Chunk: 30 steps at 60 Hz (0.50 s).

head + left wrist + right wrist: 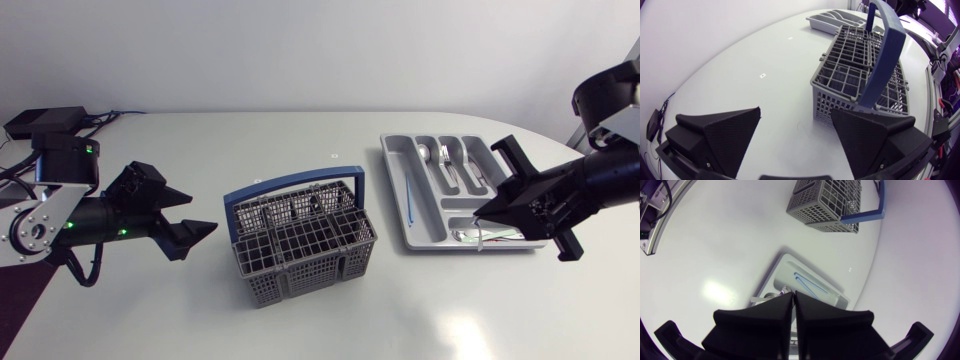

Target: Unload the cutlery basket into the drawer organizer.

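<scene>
My left gripper [205,213] rests open just beside the cutlery basket [300,240] at mid-desk [300,330]. My right gripper [479,214], fingers pressed together, hangs over the near end of the drawer organizer [396,185].

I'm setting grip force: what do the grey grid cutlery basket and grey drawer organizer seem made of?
Grey grid cutlery basket: likely moulded plastic, matte; thin uniform lattice walls, blue arched handle looks plastic too.
Grey drawer organizer: probably plastic, smooth, faint sheen; rounded moulded dividers.
</scene>
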Motion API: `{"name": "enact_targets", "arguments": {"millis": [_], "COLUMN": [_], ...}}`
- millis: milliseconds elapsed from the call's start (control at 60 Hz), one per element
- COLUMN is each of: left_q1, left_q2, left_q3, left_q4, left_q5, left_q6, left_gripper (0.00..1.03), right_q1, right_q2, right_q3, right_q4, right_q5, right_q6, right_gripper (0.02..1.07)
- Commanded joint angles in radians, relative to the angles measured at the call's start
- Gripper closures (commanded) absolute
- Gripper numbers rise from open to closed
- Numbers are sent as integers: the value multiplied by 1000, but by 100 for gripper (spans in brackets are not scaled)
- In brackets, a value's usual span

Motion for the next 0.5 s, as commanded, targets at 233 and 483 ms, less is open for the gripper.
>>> {"name": "enact_targets", "arguments": {"millis": [233,483], "left_q1": [7,-5], "left_q2": [76,172], "left_q3": [29,85], "left_q4": [6,9], "left_q5": [-3,-11], "left_q6": [22,17], "left_gripper": [6,6], "right_q1": [42,-53], "right_q2": [153,330], "right_q3": [178,253], "right_q4": [-112,-65], "right_q5": [70,40], "right_q6": [-71,-69], "right_gripper": [101,101]}}
